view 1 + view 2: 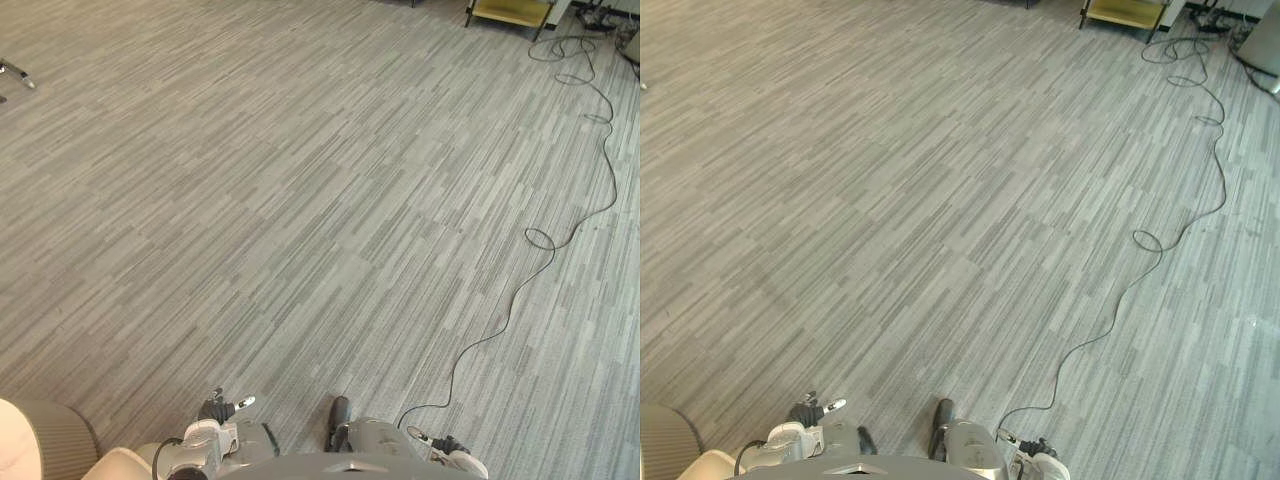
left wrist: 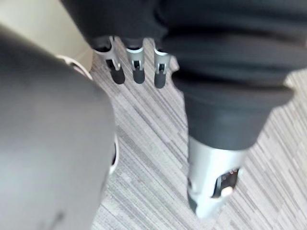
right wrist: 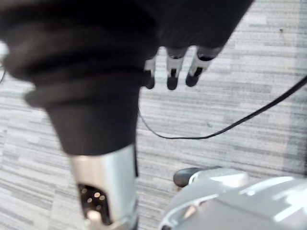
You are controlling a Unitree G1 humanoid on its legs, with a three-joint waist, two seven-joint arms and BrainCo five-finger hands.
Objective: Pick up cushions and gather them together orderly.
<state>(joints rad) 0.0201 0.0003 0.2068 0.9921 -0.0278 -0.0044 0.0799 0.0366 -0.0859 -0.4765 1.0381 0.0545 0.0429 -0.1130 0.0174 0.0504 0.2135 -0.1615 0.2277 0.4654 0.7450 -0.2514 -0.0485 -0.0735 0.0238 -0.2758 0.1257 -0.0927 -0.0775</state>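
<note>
A round cushion (image 1: 40,440) with a pale top and a ribbed grey side lies on the carpet at the lower left, close to me. A cream cushion edge (image 1: 112,465) peeks in beside it, and a cream surface (image 2: 38,24) shows past the fingers in the left wrist view. My left hand (image 2: 136,67) hangs above the carpet with straight fingers and holds nothing. My right hand (image 3: 172,72) hangs the same way on the other side, fingers straight, nothing in it.
Grey striped carpet (image 1: 300,200) stretches ahead. A low yellow shelf on dark legs (image 1: 510,12) stands at the far right. A metal leg (image 1: 18,75) pokes in at the far left edge.
</note>
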